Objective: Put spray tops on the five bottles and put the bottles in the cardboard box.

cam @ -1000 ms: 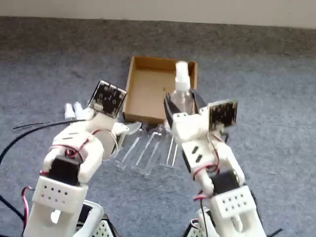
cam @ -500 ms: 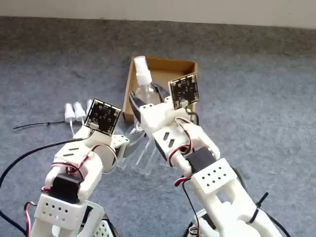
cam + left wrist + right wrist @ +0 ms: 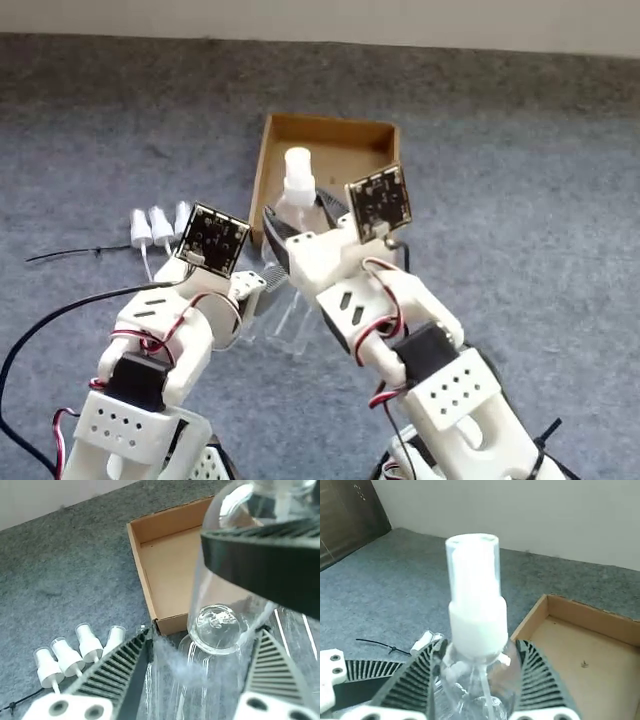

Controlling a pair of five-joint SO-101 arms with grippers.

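Gaping claw: the left gripper (image 3: 195, 680) is spread wide and holds nothing, its ribbed black fingers (image 3: 122, 672) pointing forward and down at the grey carpet (image 3: 520, 200).
Under that claw: clear plastic bottles (image 3: 300, 325) lie side by side on the carpet, below and between its fingers. Their number cannot be told.
Clamping claw: the right gripper (image 3: 300, 222) is just ahead of the left gripper's fingertips. It is closed on the belly of a clear round plastic bottle (image 3: 297, 203), one black finger on each side.
Held bottle: it stands upright in the right gripper, and its round base shows between the left gripper's open fingers in the left wrist view.
Fitted top: a white plastic spray top (image 3: 472, 595) sits on the held bottle's neck, above the right gripper's fingers.
Loose tops: four loose white spray tops (image 3: 80, 650) lie in a row on the carpet, ahead of the left gripper and off to its left.
Cable: a thin black cable (image 3: 70, 255) runs over the carpet, further left of the left gripper.
Box: a shallow brown cardboard box (image 3: 345, 160) lies beyond the right gripper. The held bottle is at its near wall, by the left corner.
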